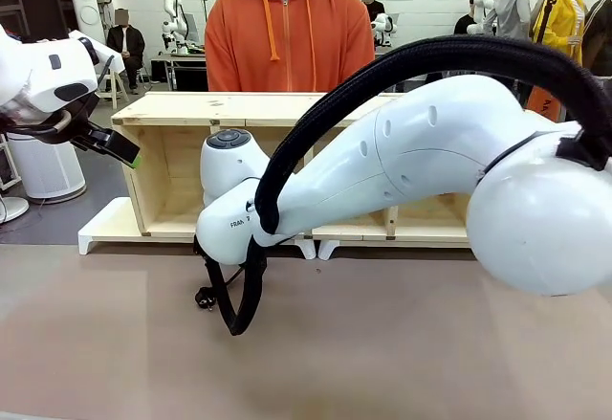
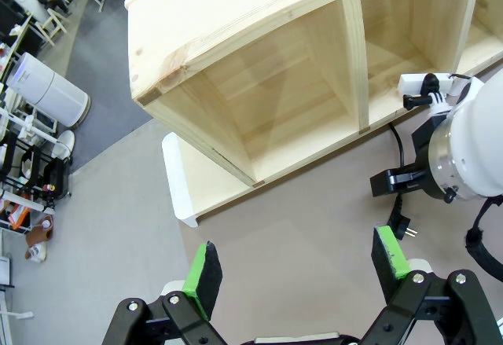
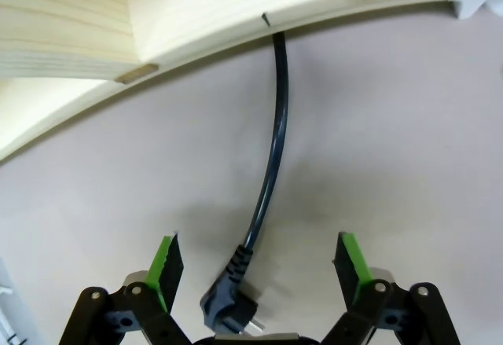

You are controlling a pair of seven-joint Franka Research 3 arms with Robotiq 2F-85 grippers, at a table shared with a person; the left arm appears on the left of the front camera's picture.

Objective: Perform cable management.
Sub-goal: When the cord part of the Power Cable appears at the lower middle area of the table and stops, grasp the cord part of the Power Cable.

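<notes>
We see right gripper spread wide over the table, plug end of the cable lying between its fingers; left gripper also spread, well apart.

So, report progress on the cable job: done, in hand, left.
Done: nothing visibly; the cable trails loose from the shelf onto the table. In hand: the right gripper is open astride the plug, not gripping it. The left gripper hangs open above the table. Left: grip the plug, then probably tidy the cable.
</notes>
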